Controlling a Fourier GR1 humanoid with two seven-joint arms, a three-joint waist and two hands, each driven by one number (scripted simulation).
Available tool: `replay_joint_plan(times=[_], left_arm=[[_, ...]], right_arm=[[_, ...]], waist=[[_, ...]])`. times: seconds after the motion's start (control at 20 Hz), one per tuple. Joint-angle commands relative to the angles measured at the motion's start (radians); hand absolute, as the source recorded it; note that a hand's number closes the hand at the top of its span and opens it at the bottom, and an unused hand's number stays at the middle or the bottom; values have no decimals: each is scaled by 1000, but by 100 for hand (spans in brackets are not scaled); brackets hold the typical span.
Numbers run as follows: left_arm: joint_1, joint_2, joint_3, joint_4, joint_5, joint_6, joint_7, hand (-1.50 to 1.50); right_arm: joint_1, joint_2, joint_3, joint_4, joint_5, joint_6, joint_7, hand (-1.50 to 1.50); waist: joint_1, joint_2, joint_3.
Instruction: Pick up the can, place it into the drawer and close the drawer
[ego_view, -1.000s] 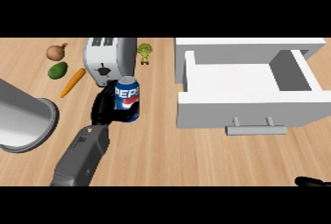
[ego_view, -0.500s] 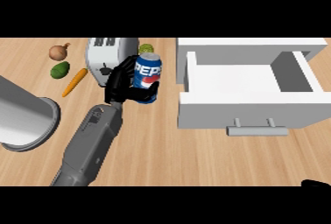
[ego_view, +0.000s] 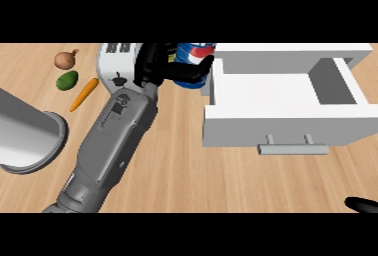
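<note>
Head view, left hand (ego_view: 159, 67) clutching can (ego_view: 193, 65), drawer (ego_view: 284, 95) open

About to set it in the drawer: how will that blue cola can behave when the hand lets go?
The blue cola can, held in the left hand beside the open white drawer, looks rigid, so it probably won't deform. It is tall and narrow, so it may tip if released tilted. Being cylindrical, it would likely roll across the drawer's flat floor once on its side.
</note>
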Motion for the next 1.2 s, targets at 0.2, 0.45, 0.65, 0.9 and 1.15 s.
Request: replay_joint_plan(times=[0.2,0.45,0.65,0.9,1.15], left_arm=[[-206,-1,-48,-3,-20,89,184,150],[-370,-1,-81,140,52,167,168,150],[-461,-1,-91,203,63,178,222,150],[-537,-1,-166,359,147,210,164,150],[-652,-1,-143,469,171,199,168,150]], right_arm=[[27,16,14,-64,-8,-4,38,-150],[8,25,12,20,-8,10,-48,-150],[-68,-9,3,21,13,-31,27,-150],[-33,-2,32,-59,-1,-10,51,-150],[-51,-20,2,-6,-21,-1,26,-150]], waist=[[-11,1,0],[-31,7,1],[-19,6,0],[-51,11,1],[-53,14,2]])
